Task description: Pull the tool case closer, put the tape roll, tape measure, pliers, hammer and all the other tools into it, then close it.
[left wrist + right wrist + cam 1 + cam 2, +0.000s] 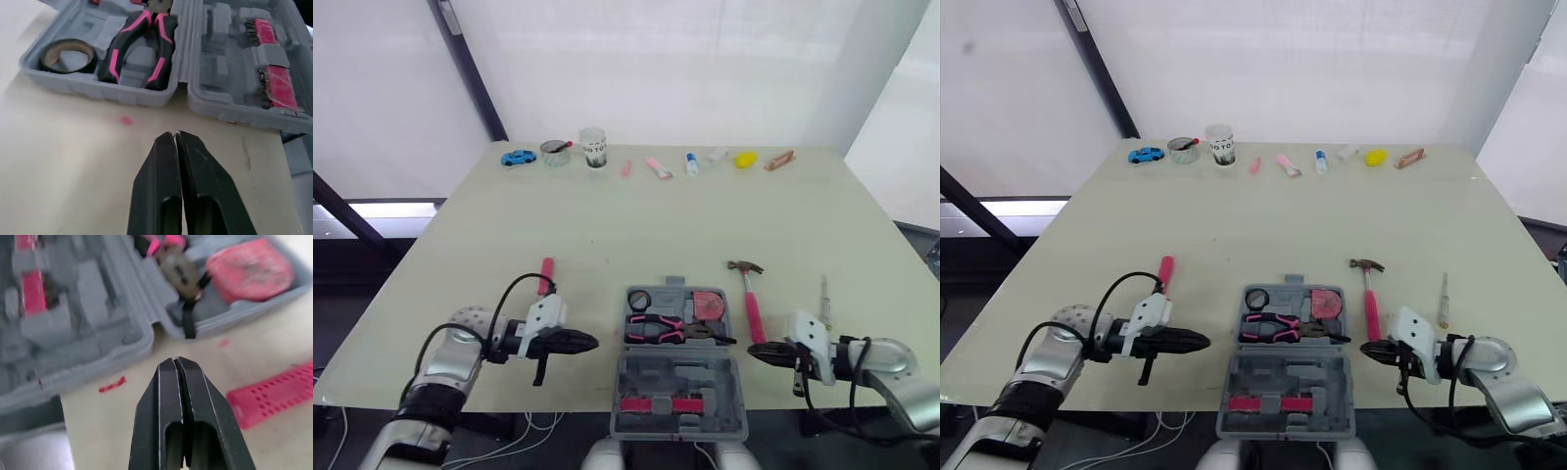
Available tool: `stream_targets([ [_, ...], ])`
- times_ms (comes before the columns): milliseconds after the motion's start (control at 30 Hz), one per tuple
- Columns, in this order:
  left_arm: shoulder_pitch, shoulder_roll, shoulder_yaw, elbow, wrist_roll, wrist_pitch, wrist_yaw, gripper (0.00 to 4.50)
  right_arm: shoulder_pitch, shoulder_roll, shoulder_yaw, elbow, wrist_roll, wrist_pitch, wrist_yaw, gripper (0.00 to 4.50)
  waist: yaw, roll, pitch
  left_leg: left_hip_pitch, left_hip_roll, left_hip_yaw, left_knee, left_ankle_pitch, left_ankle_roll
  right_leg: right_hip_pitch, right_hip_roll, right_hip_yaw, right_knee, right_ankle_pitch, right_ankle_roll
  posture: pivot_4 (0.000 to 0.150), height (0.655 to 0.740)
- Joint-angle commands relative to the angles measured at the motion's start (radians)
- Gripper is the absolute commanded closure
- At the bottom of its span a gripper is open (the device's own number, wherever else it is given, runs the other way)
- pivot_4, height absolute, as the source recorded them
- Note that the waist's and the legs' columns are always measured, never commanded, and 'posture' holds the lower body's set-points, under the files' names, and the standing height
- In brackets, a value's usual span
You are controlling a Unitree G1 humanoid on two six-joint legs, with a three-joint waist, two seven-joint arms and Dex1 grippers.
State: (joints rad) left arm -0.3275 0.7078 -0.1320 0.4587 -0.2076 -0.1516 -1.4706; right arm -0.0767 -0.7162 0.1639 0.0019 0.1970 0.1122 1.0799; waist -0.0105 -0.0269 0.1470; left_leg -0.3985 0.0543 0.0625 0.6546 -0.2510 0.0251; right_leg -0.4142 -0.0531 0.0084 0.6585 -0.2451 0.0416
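Head view: the left fingers and right fingers are lying closed and empty, flanking the open tool case, with the hammer just beside the right ones.
Left wrist view: the tape roll and pliers are lying in the case beyond the fingertips.
Right wrist view: the tape measure is sitting in the case ahead of the fingertips.

the pale table carries an open grey tool case at the middle of its near edge. just right of the case lies a hammer with a pink handle, its head toward the far side, and further right a thin screwdriver. left of the case lies a pink-handled tool. along the far edge runs a row: a blue toy car, a round tin, a cup, two small pink pieces, a little bottle, a yellow lump and a brown clip
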Motion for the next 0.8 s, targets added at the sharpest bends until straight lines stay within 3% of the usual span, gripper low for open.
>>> stream_targets([
  [33, -0.024, 0.0, -0.015, 0.01, 0.01, 0.012, -0.019, 4.46, -0.033, 0.005, 0.019, 0.019, -0.029, -0.037, 0.013, 4.5, 0.0, 0.0, 0.0, 0.0, 0.0, 0.0, 0.0, 0.0, 0.0, 0.0, 0.0, 0.0, 0.0, 0.0, 0.0, 0.15, 0.74],
  [800, -0.084, -0.1, -0.078, 0.176, 0.118, -0.102, 0.017, 4.46, -0.099, 0.077, 0.074, 0.117, -0.108, -0.095, 0.011, 4.5, 0.0, 0.0, 0.0, 0.0, 0.0, 0.0, 0.001, 0.0, 0.0, 0.0, 0.0, 0.0, 0.002, 0.0, 0.0, 0.15, 0.74],
])
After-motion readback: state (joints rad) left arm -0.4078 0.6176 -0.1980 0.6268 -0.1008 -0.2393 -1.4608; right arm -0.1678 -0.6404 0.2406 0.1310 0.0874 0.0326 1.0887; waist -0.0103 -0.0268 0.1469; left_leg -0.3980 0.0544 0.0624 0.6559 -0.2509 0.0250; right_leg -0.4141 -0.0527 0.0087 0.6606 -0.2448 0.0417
